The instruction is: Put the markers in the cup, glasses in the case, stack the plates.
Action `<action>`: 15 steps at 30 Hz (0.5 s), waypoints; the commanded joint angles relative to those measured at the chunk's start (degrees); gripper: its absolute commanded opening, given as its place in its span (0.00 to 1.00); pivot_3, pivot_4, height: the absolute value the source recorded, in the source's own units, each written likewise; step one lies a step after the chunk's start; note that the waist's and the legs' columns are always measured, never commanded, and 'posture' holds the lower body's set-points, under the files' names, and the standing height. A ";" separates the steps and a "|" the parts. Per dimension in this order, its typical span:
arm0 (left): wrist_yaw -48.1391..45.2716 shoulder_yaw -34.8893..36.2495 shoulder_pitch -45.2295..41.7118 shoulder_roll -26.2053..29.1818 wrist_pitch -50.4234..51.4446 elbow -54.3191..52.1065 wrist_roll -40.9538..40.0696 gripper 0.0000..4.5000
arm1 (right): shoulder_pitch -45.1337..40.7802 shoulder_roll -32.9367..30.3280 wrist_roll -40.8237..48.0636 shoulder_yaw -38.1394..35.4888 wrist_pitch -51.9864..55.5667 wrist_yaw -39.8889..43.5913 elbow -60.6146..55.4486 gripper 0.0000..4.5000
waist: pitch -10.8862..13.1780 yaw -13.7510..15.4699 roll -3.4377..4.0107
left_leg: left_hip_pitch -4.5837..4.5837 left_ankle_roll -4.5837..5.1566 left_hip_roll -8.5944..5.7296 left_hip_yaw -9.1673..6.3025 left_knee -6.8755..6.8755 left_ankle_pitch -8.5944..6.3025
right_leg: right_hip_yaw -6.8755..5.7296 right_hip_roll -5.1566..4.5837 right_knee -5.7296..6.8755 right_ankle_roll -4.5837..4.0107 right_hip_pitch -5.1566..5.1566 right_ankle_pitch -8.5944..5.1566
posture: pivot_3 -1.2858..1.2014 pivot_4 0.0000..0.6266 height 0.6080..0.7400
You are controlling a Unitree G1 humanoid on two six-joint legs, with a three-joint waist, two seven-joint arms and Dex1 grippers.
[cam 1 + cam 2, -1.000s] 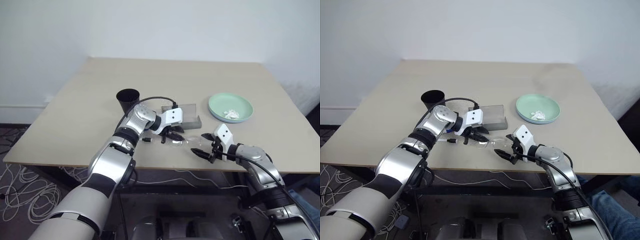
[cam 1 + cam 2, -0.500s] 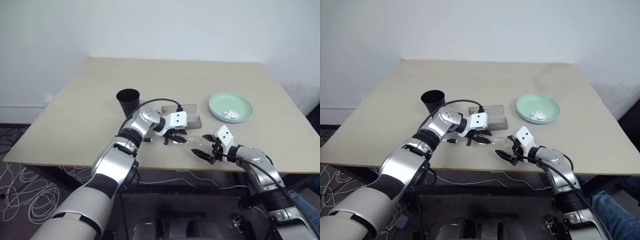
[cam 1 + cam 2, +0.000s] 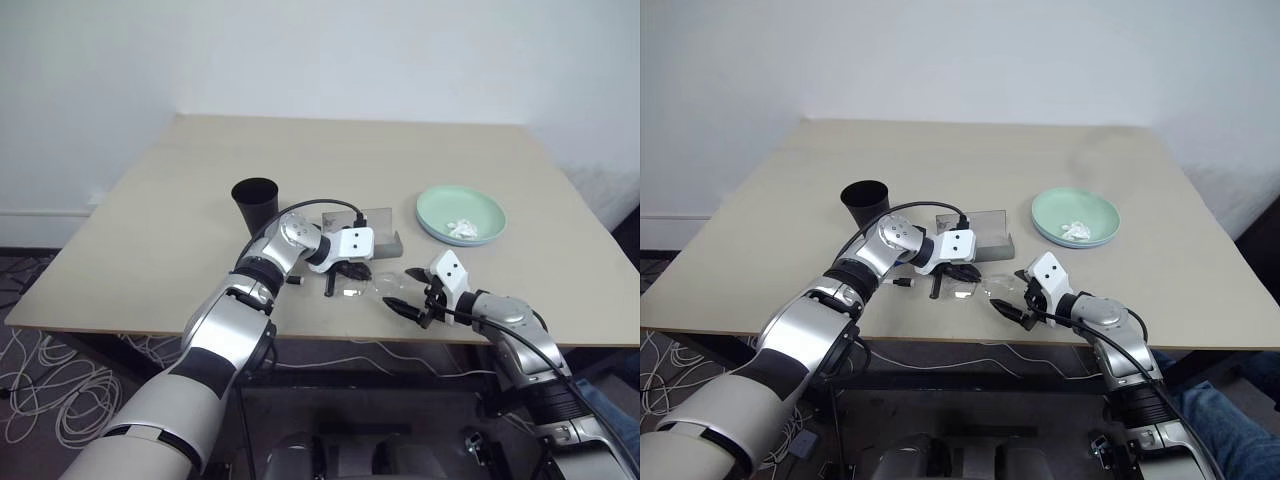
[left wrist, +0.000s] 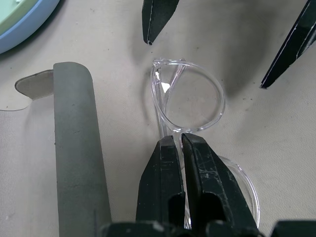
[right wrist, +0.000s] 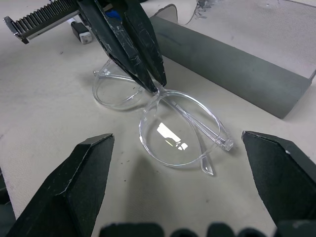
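Note:
The clear glasses [image 4: 197,103] lie on the table near its front edge, just in front of the grey case [image 3: 381,232]. My left gripper [image 4: 181,140] is shut on the glasses' bridge, coming in from the cup side. My right gripper [image 3: 405,290] stands open facing the glasses, one finger to each side of a lens and touching nothing. The black cup [image 3: 256,203] stands upright behind my left arm. A marker [image 3: 902,283] peeks out from under that arm. The mint green plate [image 3: 461,215] with white bits rests on the light blue plate [image 3: 438,237] at the right.
The wooden table [image 3: 330,160] has its front edge right under both grippers. A cable [image 3: 320,203] loops from my left wrist over the case. Cables [image 3: 45,400] lie on the floor at the left. A person's leg [image 3: 1240,420] shows at the lower right.
My left gripper's fingers have closed on the bridge of the glasses. The right gripper stays open in the same place.

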 commanded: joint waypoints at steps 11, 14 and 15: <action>-5.34 5.91 -4.70 1.26 2.27 -1.48 -5.82 0.01 | -1.71 -0.23 0.96 -2.00 -1.31 -1.04 -0.76 1.00 | 0.00 -0.02 0.00 | -0.03 -0.06 -0.10 -0.07 -0.19 -0.06 | 0.01 -0.02 -0.06 0.14 -0.03 -0.08 | 0.52 0.00 0.95; -5.27 6.09 -5.01 1.73 1.45 -1.57 -5.81 0.01 | -2.11 -0.19 0.86 -2.07 -1.53 -1.05 -0.12 1.00 | -0.01 -0.04 0.01 | -0.02 -0.09 -0.12 -0.07 -0.18 -0.08 | 0.03 -0.02 -0.14 0.22 -0.03 -0.13 | 0.52 0.00 0.95; -4.47 6.44 -5.38 1.91 1.61 -1.36 -5.91 0.01 | -2.22 -0.19 0.85 -2.08 -1.59 -1.04 0.01 1.00 | -0.01 -0.05 0.02 | -0.02 -0.09 -0.13 -0.07 -0.18 -0.08 | 0.04 -0.03 -0.16 0.23 -0.04 -0.14 | 0.52 0.00 0.95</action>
